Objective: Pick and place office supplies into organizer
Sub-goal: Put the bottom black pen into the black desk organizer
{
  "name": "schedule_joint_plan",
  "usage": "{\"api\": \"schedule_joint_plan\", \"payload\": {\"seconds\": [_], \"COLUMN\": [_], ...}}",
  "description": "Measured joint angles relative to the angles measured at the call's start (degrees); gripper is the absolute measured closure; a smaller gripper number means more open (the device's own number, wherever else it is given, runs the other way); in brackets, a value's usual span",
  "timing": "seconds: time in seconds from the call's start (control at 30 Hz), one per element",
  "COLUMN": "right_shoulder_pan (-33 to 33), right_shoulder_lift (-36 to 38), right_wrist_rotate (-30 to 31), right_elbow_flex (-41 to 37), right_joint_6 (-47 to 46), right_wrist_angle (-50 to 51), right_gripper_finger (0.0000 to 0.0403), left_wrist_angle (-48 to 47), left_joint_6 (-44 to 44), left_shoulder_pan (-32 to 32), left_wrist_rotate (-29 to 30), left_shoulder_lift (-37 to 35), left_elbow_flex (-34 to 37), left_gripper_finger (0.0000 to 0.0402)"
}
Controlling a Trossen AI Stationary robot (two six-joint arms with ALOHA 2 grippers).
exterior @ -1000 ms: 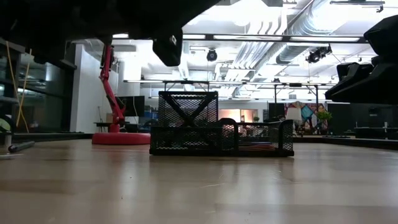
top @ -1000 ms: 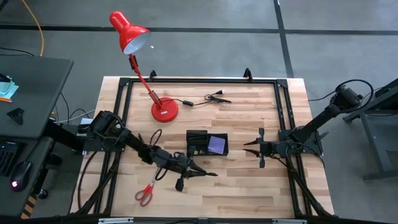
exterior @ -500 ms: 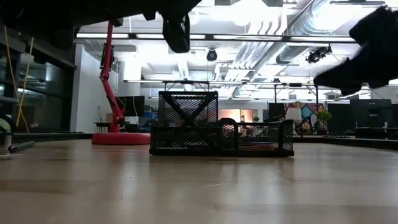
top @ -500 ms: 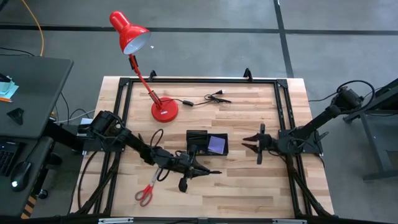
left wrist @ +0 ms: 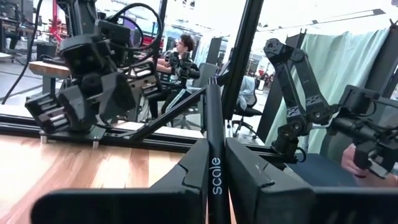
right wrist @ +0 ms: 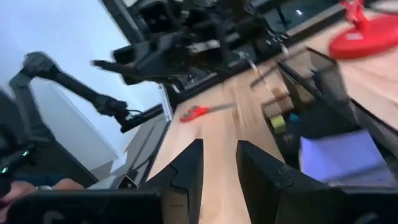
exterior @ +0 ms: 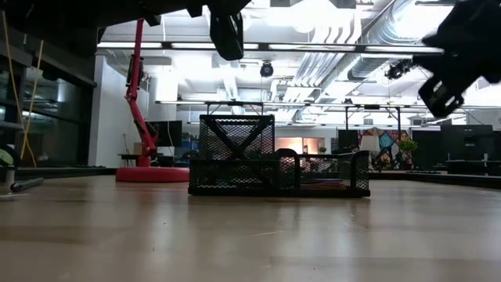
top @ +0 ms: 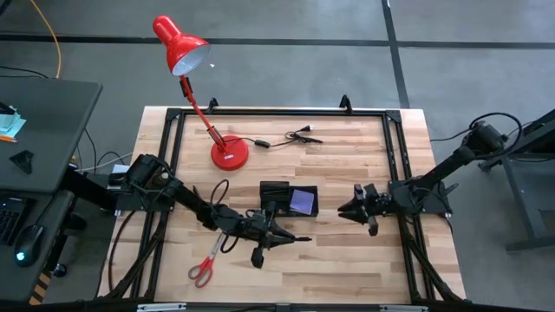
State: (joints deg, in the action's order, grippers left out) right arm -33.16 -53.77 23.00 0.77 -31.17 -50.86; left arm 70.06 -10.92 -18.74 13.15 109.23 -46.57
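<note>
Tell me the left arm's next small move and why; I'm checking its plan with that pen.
Probably hold the pen still so the right gripper can come and take it. The left gripper already holds the pen between closed jaws, just in front of the organizer, above the table. The right gripper hangs beside the organizer with nothing between its jaws.

The wooden table [top: 347, 251] carries a black mesh organizer [top: 289, 200] near its centre, red-handled scissors [top: 205, 268] by the front-left corner, a red lamp [top: 229, 154] and black cable [top: 290, 137] toward the back edge.
</note>
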Motion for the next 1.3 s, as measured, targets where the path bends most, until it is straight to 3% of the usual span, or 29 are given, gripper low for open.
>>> {"api": "schedule_joint_plan", "payload": {"seconds": [0.17,0.33,0.53,0.63,0.77,0.9,1.13,1.3], "right_shoulder_pan": [-0.3,-0.4,-0.2,-0.2,-0.4,-0.4,-0.3,-0.2], "right_shoulder_lift": [-4.1,-13.9,-25.6,-27.7,-28.6,-28.7,-28.7,-28.7], "right_wrist_rotate": [0.9,-0.3,-2.5,-4.4,-4.6,-4.6,-4.2,-4.0], "right_elbow_flex": [4.9,14.0,26.5,31.2,35.1,37.4,38.7,38.7], "right_joint_6": [7.6,16.5,17.4,17.6,17.6,21.1,23.7,23.8], "right_wrist_angle": [-0.4,2.1,11.4,17.6,18.4,18.4,16.0,15.0], "right_gripper_finger": [0.0315,0.0295,0.0208,0.0163,0.0129,0.0126,0.0143,0.0156], "left_wrist_angle": [0.1,0.5,0.5,0.4,0.4,0.4,0.0,0.0], "left_joint_6": [-0.1,-0.1,0.0,0.0,0.1,0.1,0.1,0.1], "left_shoulder_pan": [0.0,0.0,0.0,0.0,0.0,0.0,0.0,0.0], "left_wrist_rotate": [0.1,1.2,2.1,2.1,2.5,2.7,2.7,2.7], "left_shoulder_lift": [0.0,0.0,0.0,0.0,0.0,0.0,0.0,0.0], "left_elbow_flex": [0.0,0.0,0.0,0.0,0.0,0.0,0.0,0.0], "left_gripper_finger": [0.0378,0.0357,0.0372,0.0378,0.0362,0.0354,0.0378,0.0359]}}
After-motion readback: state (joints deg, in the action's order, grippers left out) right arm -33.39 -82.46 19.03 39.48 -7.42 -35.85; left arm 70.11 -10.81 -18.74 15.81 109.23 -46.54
